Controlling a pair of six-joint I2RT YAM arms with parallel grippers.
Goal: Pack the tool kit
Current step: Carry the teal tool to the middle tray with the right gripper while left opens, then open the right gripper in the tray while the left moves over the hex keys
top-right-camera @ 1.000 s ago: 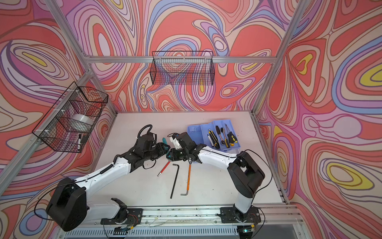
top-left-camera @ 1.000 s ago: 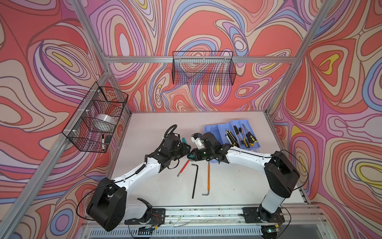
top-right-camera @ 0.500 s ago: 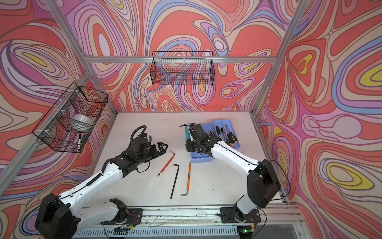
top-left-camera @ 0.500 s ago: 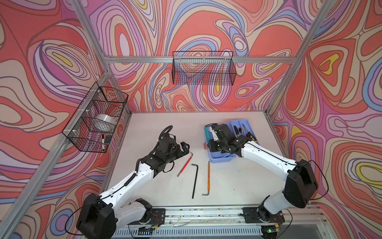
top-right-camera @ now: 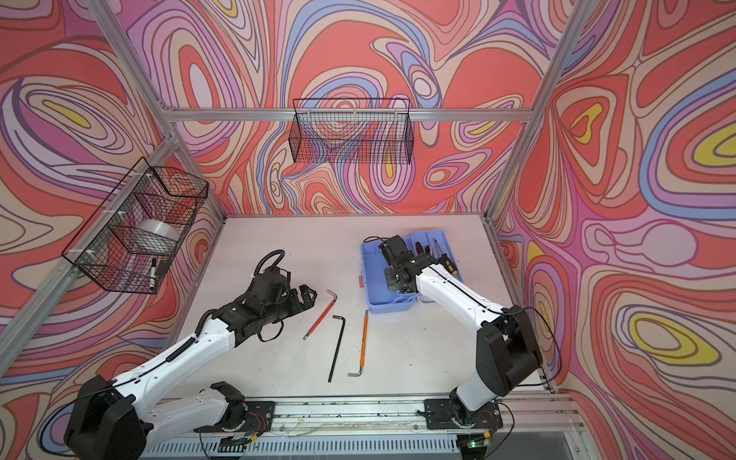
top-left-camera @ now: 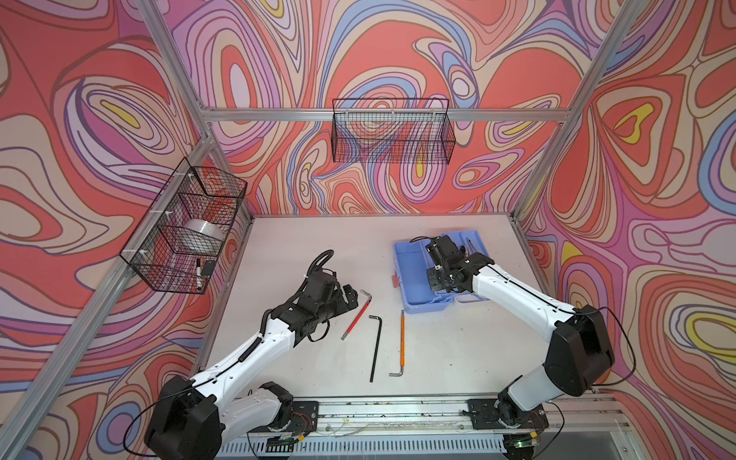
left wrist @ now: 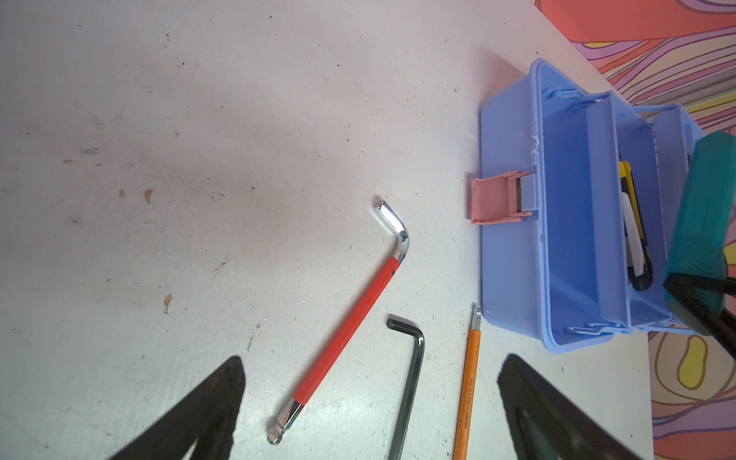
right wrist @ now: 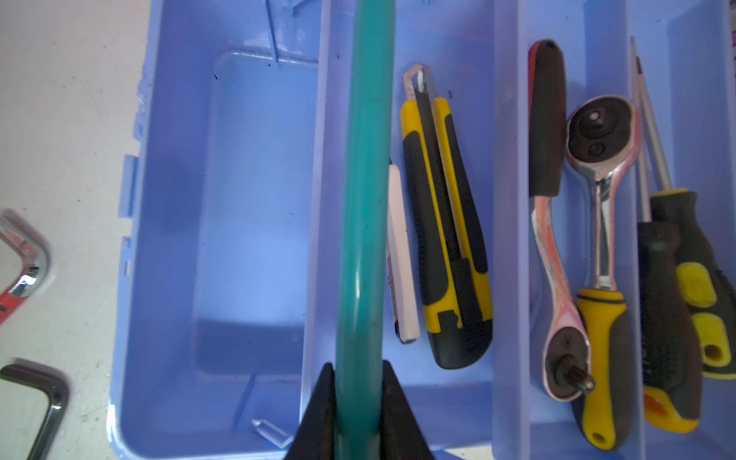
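Hidden or cut off: the smooth teal-green bar [right wrist: 368, 159] runs out of the right wrist view at its far end, and its near end is buried between the jaws. What kind of tool it is cannot be told.

The right gripper [right wrist: 360, 398] is clamped narrowly on this bar. The bar's long axis runs straight ahead of the jaws, parallel to the yellow-and-black utility knife [right wrist: 442, 223] just beside it.

Directly beneath these jaws the open periwinkle-blue plastic toolbox [right wrist: 255, 199] sits on the scuffed white table [left wrist: 199, 159]. The chrome ratchets [right wrist: 601, 131] lie in a farther tray.

The left gripper [left wrist: 372, 358] stands wide and empty. Ahead of its jaws lie a red-sleeved chrome hex key [left wrist: 350, 326], a black hex key [left wrist: 410, 378] and an orange-sleeved hex key [left wrist: 470, 378]. The red key's bent end points away from the box's pink latch [left wrist: 494, 197].
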